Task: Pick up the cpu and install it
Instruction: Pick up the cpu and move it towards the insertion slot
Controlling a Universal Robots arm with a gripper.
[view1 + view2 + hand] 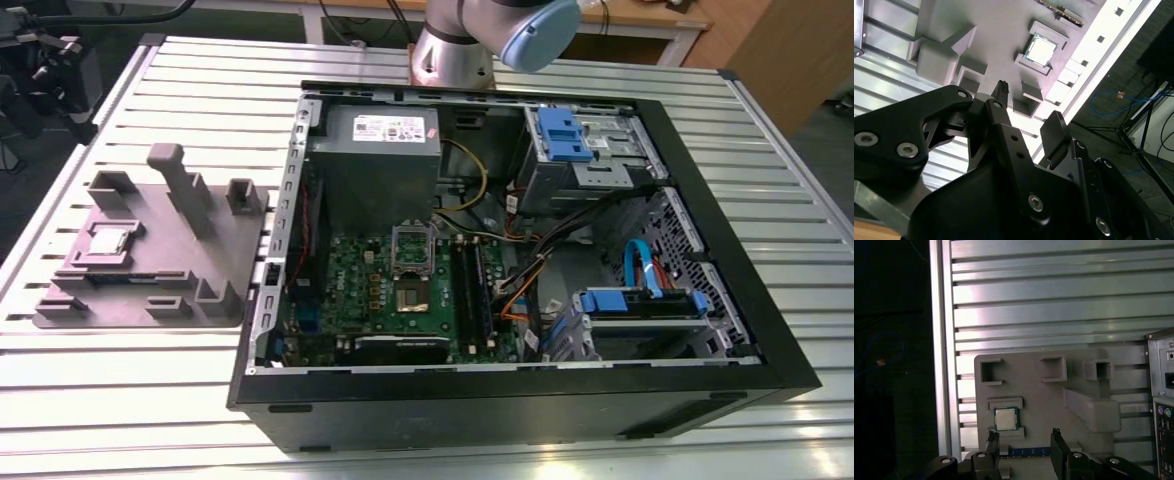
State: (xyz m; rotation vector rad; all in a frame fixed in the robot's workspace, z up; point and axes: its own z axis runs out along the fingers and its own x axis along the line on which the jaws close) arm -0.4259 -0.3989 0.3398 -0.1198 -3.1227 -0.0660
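The cpu (107,240) lies flat in a square pocket of the grey tray (147,285), which rests on the slatted table (134,400) at the exterior view's left, just beside the open computer case (534,395). The pocket's raised edges appear meant to keep the chip square with its metal top up, so its sides can be reached. In both wrist views the gripper (1024,437) hangs above the tray, apart from the cpu, partly open and holding nothing. The gap between its tips is roughly in line with the chip. Inside the case the green board (354,275) faces up, and its socket looks uncovered.
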